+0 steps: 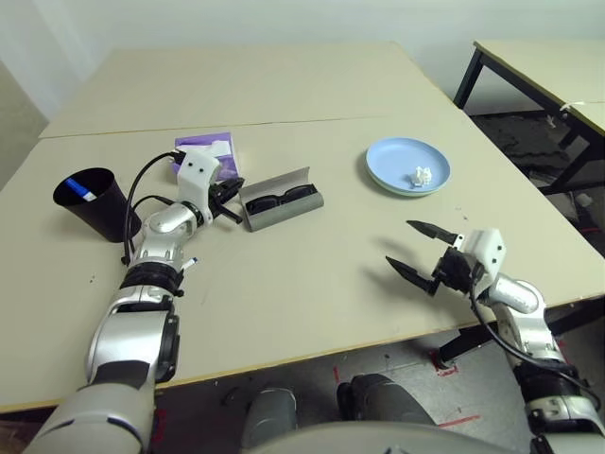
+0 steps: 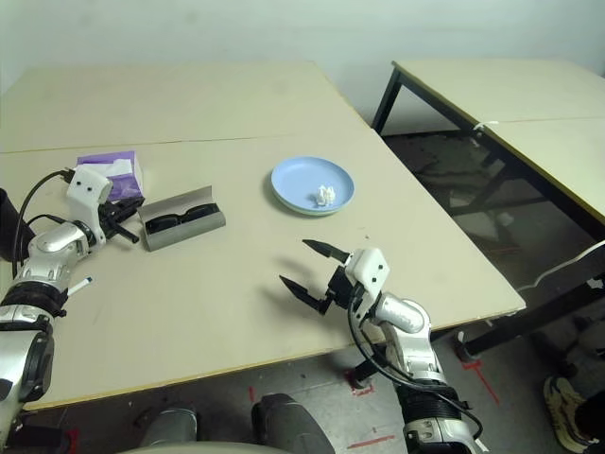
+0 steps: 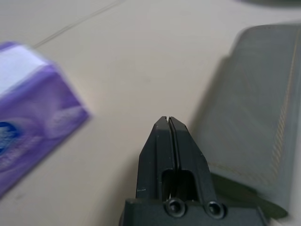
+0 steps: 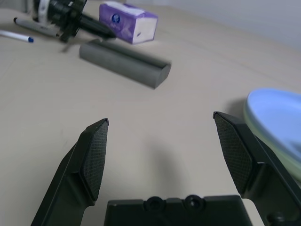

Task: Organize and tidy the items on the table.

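Observation:
My left gripper (image 1: pixel 228 202) is shut with nothing in it, its tips just left of the grey glasses case (image 1: pixel 282 200). The case lies open with black sunglasses (image 1: pixel 285 199) inside. The purple tissue box (image 1: pixel 204 148) sits behind the gripper. A black cup (image 1: pixel 95 202) stands at the left with a blue-and-white thing in it. A white marker with a blue cap (image 4: pixel 17 36) lies by my left forearm, beside one with a black cap (image 4: pixel 34 26). The blue plate (image 1: pixel 383 159) holds a white paper ball (image 1: pixel 420 175). My right gripper (image 1: pixel 398 242) hovers open and empty over the table (image 1: pixel 302 274).
A second beige table on black legs (image 1: pixel 544 61) stands to the right, across a gap of floor. The table's front edge runs close under my right gripper. A seam (image 1: pixel 312 118) crosses the tabletop behind the tissue box.

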`<control>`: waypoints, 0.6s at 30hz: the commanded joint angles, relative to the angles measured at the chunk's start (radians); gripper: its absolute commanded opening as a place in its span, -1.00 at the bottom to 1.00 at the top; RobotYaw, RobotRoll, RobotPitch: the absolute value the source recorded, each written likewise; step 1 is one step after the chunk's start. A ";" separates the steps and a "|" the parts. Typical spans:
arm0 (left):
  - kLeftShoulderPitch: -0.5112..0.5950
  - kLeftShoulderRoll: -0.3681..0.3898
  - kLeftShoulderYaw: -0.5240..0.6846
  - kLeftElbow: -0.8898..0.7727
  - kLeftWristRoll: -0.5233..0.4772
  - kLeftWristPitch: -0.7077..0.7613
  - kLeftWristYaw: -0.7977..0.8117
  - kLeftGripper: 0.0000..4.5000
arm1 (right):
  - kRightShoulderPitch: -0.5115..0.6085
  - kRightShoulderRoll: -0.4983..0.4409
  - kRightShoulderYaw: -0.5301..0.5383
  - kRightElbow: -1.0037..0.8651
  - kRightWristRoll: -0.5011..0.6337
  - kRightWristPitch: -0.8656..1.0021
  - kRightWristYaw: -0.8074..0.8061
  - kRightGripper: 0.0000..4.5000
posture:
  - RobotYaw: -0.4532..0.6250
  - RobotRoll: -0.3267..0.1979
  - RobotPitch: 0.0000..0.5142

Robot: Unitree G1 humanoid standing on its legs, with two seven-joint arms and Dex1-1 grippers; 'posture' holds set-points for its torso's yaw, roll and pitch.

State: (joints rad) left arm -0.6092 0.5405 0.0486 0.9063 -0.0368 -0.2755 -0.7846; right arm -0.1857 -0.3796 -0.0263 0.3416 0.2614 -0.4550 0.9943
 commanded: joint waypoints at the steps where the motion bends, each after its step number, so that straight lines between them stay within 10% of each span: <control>1: 0.078 0.024 -0.055 -0.106 0.007 0.027 -0.112 -0.98 | -0.017 -0.012 -0.005 0.010 0.011 0.006 -0.008 1.00 | -0.33 0.25 -0.83; 18: 0.140 0.203 0.082 -0.400 -0.143 0.261 -0.188 -0.98 | -0.020 -0.030 0.044 0.056 0.026 -0.031 0.130 1.00 | -0.26 0.25 -0.83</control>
State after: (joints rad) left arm -0.4858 0.7249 0.1088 0.5654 -0.1451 -0.0630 -0.9462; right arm -0.2064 -0.3978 0.0085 0.3809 0.2740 -0.4674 1.0975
